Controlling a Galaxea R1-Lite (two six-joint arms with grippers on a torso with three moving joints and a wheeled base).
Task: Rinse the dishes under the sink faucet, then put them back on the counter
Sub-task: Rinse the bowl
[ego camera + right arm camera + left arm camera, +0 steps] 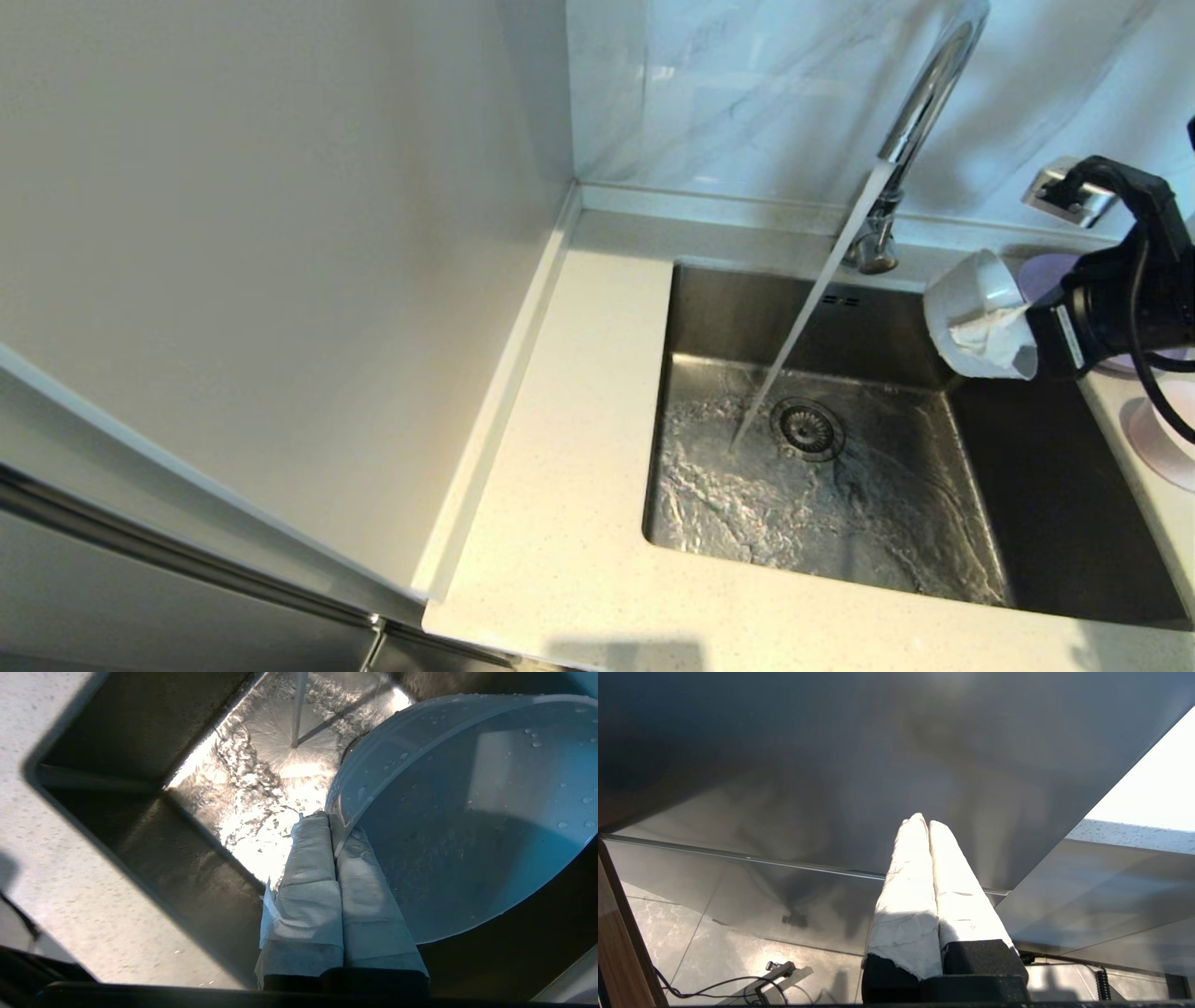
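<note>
Right end effector pinched closed on the bowl rim, tilted above the sink

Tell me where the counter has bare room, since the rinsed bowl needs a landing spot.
The counter is bare left of the sink, up to the wall rim, and along its front edge. The strip right of the sink is crowded: lavender plate, pink disc, and the right tool shut on the bowl.
</note>
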